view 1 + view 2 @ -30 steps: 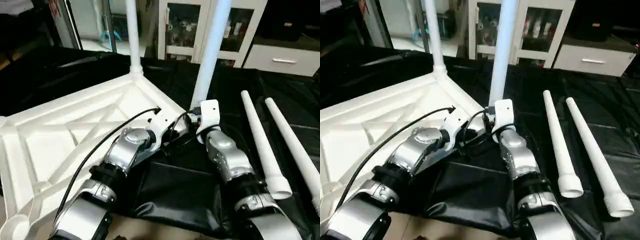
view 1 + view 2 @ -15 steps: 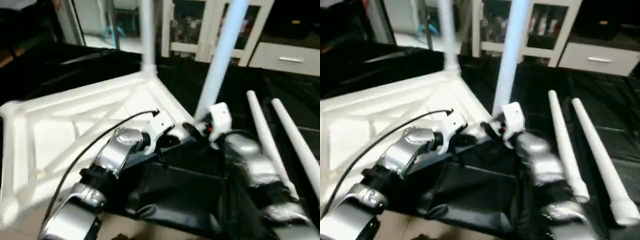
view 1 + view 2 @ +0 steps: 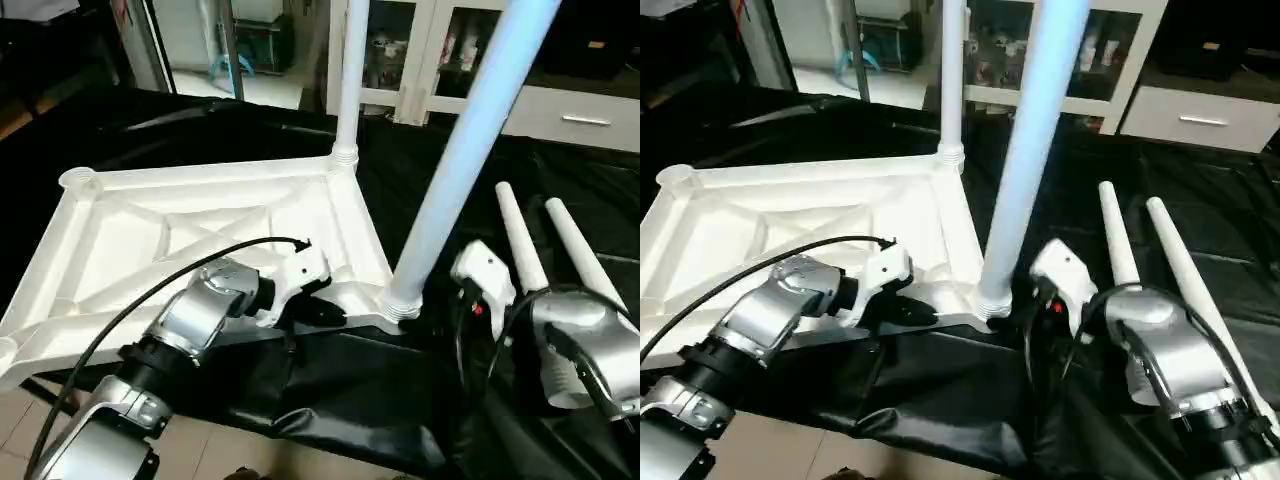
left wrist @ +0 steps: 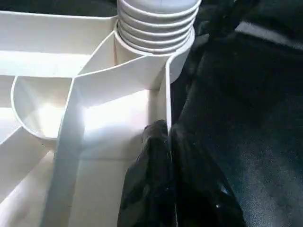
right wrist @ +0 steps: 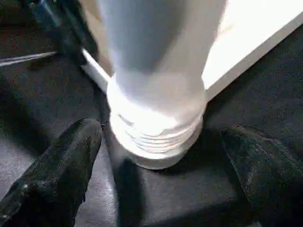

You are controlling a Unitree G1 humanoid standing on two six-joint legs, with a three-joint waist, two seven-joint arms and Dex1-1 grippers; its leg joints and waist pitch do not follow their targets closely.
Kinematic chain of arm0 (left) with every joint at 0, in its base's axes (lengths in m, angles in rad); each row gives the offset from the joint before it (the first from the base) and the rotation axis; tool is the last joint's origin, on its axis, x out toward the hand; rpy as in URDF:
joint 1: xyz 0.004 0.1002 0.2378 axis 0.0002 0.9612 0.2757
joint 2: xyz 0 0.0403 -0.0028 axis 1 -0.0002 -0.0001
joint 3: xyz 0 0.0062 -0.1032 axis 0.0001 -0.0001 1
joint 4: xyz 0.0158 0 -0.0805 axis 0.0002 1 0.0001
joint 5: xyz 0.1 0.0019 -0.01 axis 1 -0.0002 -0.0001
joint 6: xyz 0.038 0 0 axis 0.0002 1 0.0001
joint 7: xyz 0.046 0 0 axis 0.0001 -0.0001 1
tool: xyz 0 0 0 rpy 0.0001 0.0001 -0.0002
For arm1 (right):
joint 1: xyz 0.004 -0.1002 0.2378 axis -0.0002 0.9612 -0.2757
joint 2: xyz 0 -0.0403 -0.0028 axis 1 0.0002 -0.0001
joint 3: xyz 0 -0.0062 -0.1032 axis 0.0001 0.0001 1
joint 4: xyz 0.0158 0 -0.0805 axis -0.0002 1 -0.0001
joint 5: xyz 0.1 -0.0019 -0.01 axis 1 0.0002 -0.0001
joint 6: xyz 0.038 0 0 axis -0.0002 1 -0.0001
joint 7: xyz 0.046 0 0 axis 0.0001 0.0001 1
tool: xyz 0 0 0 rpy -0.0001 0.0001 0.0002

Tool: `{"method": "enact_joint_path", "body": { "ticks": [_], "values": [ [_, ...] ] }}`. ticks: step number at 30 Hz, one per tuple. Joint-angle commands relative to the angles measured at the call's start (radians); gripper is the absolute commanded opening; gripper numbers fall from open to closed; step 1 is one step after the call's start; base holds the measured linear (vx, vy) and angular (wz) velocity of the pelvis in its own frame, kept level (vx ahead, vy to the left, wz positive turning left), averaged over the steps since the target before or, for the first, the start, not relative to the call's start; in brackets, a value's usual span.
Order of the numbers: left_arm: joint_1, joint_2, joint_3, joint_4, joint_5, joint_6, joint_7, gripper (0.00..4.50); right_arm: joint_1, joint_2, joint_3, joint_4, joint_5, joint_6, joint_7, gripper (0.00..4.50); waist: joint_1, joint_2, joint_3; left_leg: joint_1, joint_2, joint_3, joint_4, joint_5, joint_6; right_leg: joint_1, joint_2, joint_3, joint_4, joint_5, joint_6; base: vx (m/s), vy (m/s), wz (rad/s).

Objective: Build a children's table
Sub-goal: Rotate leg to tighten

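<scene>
The children's table top (image 3: 200, 230) lies upside down on the black cloth, its ribbed X-braced underside facing up. One white leg (image 3: 350, 80) stands upright in the far corner socket. A second leg (image 3: 460, 160) stands tilted in the near right socket (image 3: 400, 300). Two loose legs (image 3: 520, 240) (image 3: 580, 250) lie side by side to the right. My left gripper (image 4: 168, 130) is shut on the top's near rim beside that socket. My right gripper (image 5: 161, 142) is open, its fingers (image 5: 71, 161) standing apart on either side of the second leg's threaded base without touching it.
The black-covered work table (image 3: 560, 180) spreads under everything, and its cloth folds over the front edge (image 3: 340, 420) with floor below. White glass-door cabinets (image 3: 400, 50) and a drawer unit (image 3: 580, 115) stand behind. A black cable (image 3: 150, 300) runs along my left forearm.
My right gripper has opened and let go of the near leg. The leg stays standing in its socket. The head view has shifted; my left gripper keeps its hold.
</scene>
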Motion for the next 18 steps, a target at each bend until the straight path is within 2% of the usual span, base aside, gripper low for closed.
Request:
{"method": "enact_joint_path", "body": {
  "ticks": [1, 7, 9, 13, 14, 16, 17, 18],
  "values": [
    [0.017, 0.006, -0.035, -0.019, 0.008, 0.013, -0.036, 0.0, -0.018, 0.025, 0.003, 0.008, -0.01, -0.002, -0.038, 4.44, 0.0, -0.004, -0.056, 0.013, 0.029, -0.01, -0.078, -0.298, 0.014, 0.04, -0.038, 0.026, -0.073, -0.252, -0.213, 0.0, 0.0, 0.0],
    [0.021, 0.009, -0.034, -0.024, 0.007, 0.016, -0.029, 0.0, -0.047, 0.072, -0.011, 0.044, -0.009, -0.013, -0.065, 4.44, 0.0, -0.002, -0.058, 0.013, 0.028, -0.008, -0.076, -0.272, 0.017, 0.041, -0.035, 0.026, -0.066, -0.188, -0.233, 0.0, 0.0, 0.0],
    [0.021, 0.01, -0.034, -0.024, 0.006, 0.017, -0.03, 0.0, -0.055, 0.078, -0.012, 0.053, -0.007, -0.014, -0.067, 4.44, 0.0, -0.005, -0.057, 0.014, 0.028, -0.008, -0.076, -0.276, 0.015, 0.042, -0.036, 0.026, -0.067, -0.195, -0.231, 0.0, 0.0, 0.0],
    [0.022, 0.013, -0.037, -0.029, 0.006, 0.023, -0.031, 0.0, -0.06, 0.079, -0.001, 0.07, -0.024, -0.021, -0.059, 4.44, 0.0, -0.002, -0.056, 0.014, 0.028, -0.008, -0.076, -0.282, 0.012, 0.042, -0.038, 0.027, -0.069, -0.218, -0.224, 0.0, 0.0, 0.0],
    [0.023, 0.014, -0.037, -0.031, 0.006, 0.024, -0.031, 0.0, -0.061, 0.08, 0.0, 0.073, -0.026, -0.023, -0.058, 4.18, 0.0, -0.003, -0.057, 0.013, 0.028, -0.008, -0.076, -0.28, 0.012, 0.043, -0.037, 0.027, -0.069, -0.218, -0.222, 0.0, 0.0, 0.0],
    [0.023, 0.015, -0.038, -0.031, 0.006, 0.025, -0.032, 0.0, -0.061, 0.081, 0.001, 0.075, -0.026, -0.023, -0.056, 4.18, 0.0, -0.002, -0.058, 0.014, 0.028, -0.008, -0.075, -0.266, 0.015, 0.043, -0.037, 0.026, -0.066, -0.197, -0.225, 0.0, 0.0, 0.0],
    [0.024, 0.016, -0.038, -0.033, 0.006, 0.025, -0.032, 0.0, -0.061, 0.082, 0.001, 0.076, -0.027, -0.023, -0.056, 4.18, 0.0, -0.007, -0.058, 0.012, 0.028, -0.007, -0.075, -0.264, 0.018, 0.043, -0.036, 0.026, -0.066, -0.193, -0.226, 0.0, 0.0, 0.0],
    [0.024, 0.016, -0.038, -0.033, 0.006, 0.025, -0.032, 0.0, -0.061, 0.082, 0.001, 0.076, -0.027, -0.023, -0.056, 3.99, 0.001, -0.005, -0.057, 0.013, 0.028, -0.008, -0.075, -0.264, 0.02, 0.043, -0.036, 0.026, -0.066, -0.196, -0.226, 0.0, 0.0, 0.0]
  ]
}}
